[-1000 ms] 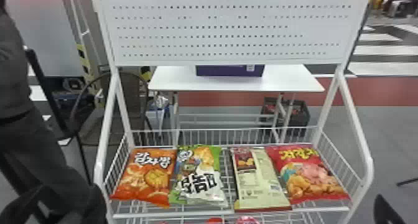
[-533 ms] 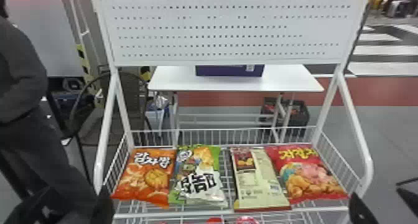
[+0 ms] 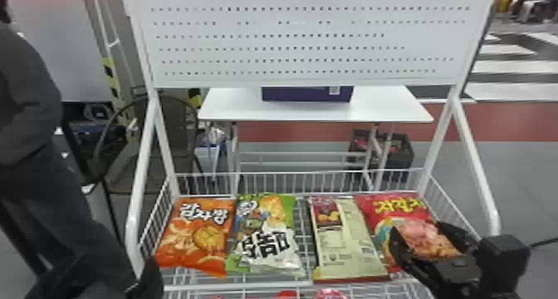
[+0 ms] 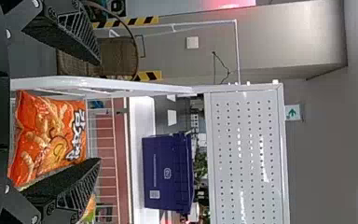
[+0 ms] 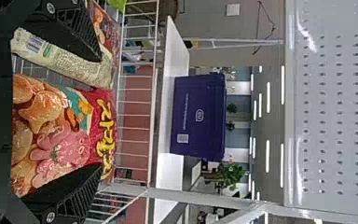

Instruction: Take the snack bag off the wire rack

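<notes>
Right end effector (image 3: 417, 226) lined up on the red bag; the grasp comes next.
In the head view it hangs open over the glossy red snack bag (image 3: 405, 213), which lies in the white wire rack (image 3: 232, 285). In the left wrist view, the left end effector (image 4: 99, 112) is spread, empty. In the right wrist view, the red bag is ungripped; I'd say lower, close, then lift.

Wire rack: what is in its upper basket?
In the head view: orange bag, green bag, cream bag and red bag; the right gripper hides part of the red bag.
</notes>
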Motion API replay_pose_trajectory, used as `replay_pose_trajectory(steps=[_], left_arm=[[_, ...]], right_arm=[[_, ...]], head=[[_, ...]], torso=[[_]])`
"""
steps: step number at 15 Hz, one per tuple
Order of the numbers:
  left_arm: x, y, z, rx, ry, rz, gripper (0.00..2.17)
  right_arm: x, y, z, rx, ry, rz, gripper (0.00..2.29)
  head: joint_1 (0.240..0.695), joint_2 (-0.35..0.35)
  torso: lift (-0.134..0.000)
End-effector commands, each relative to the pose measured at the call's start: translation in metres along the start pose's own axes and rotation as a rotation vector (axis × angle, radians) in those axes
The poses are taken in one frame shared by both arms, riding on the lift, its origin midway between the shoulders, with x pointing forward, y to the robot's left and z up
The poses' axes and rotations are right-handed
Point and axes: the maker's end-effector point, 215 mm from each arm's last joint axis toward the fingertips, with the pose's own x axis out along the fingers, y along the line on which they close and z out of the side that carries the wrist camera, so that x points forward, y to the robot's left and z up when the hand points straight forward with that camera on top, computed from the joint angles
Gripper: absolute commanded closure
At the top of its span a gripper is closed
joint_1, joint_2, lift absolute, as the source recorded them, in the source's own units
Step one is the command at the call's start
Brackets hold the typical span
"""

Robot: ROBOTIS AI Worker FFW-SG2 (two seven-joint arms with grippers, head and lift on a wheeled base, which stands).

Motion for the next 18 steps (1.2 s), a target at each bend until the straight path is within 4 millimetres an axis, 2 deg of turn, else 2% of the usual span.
replay_pose_trajectory(steps=[1,5,8,10,12,14,15,16,18], left_arm=[[0.001,0.001,-0.006,0.003,0.009,0.001,0.16],[0.005,0.000,-0.016,0.000,0.021,0.001,0.16],[0.008,-0.003,-0.017,-0.002,0.019,-0.005,0.16],[0.009,-0.004,-0.017,-0.004,0.018,-0.005,0.16],[0.011,-0.005,-0.019,-0.003,0.025,-0.007,0.16],[0.011,-0.005,-0.019,-0.003,0.023,-0.007,0.16],[0.011,-0.005,-0.020,-0.002,0.026,-0.007,0.16],[0.011,-0.005,-0.018,-0.003,0.025,-0.007,0.16],[0.011,-0.005,-0.019,-0.001,0.028,-0.008,0.16]], right_arm=[[0.025,-0.005,-0.015,-0.001,0.030,-0.012,0.10],[0.043,-0.024,-0.045,-0.021,0.099,-0.044,0.10],[0.046,-0.033,-0.059,-0.032,0.133,-0.057,0.10],[0.046,-0.033,-0.062,-0.037,0.145,-0.054,0.18],[0.045,-0.035,-0.066,-0.038,0.159,-0.054,0.53],[0.041,-0.034,-0.069,-0.036,0.186,-0.052,1.62],[0.039,-0.038,-0.076,-0.037,0.215,-0.058,1.92],[0.039,-0.038,-0.077,-0.028,0.230,-0.058,2.08],[0.037,-0.035,-0.074,-0.018,0.224,-0.043,2.22]], head=[[0.499,0.000],[0.499,0.000],[0.499,0.000],[0.499,0.000],[0.499,0.000],[0.499,0.000],[0.499,0.000],[0.499,0.000],[0.499,0.000]], torso=[[0.000],[0.000],[0.000],[0.000],[0.000],[0.000],[0.000],[0.000],[0.000]])
